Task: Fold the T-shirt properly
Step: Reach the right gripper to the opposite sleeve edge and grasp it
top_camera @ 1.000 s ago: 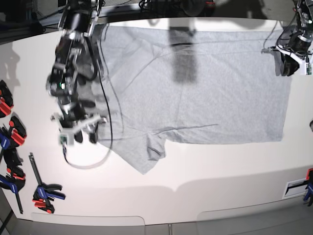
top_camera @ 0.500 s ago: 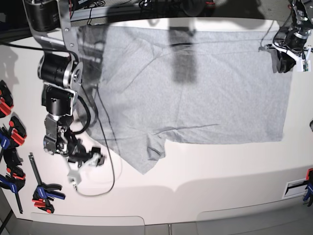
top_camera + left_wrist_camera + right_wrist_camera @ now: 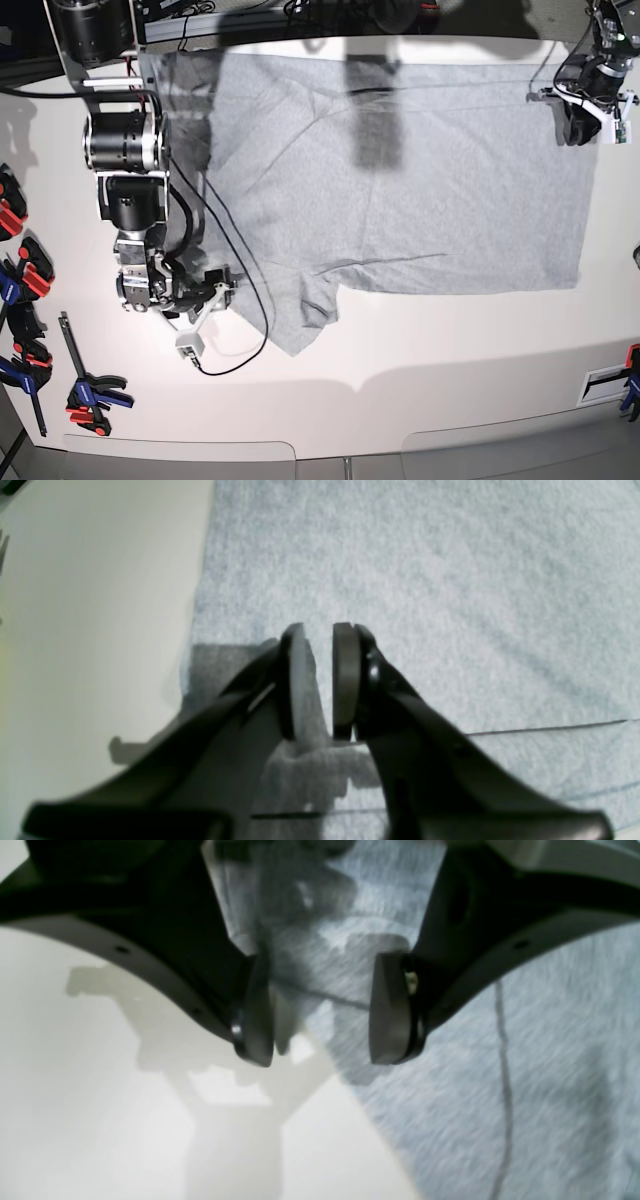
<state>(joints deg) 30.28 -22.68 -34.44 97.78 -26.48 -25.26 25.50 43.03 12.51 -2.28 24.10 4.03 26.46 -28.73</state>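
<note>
The grey T-shirt (image 3: 400, 180) lies spread plain side up over the white table (image 3: 450, 350). One sleeve (image 3: 305, 315) points toward the front. My right gripper (image 3: 215, 292) is low at the shirt's front-left edge. In the right wrist view it (image 3: 322, 1037) stands open, one finger over bare table, the other over the T-shirt (image 3: 500, 1065). My left gripper (image 3: 583, 120) is at the shirt's far right corner. In the left wrist view its pads (image 3: 345, 680) are nearly together with nothing between them, above the T-shirt (image 3: 310, 745).
Red and blue clamps (image 3: 20, 290) lie along the table's left edge, another clamp (image 3: 95, 392) nearer the front. A loop of cable (image 3: 225, 355) trails from the right arm (image 3: 125, 150) onto the table. A label (image 3: 605, 385) sits at the front right.
The right arm has swung down and turned; its gripper has come low to the shirt's front-left edge, pointing right. The left gripper has shifted slightly toward the back at the corner.
</note>
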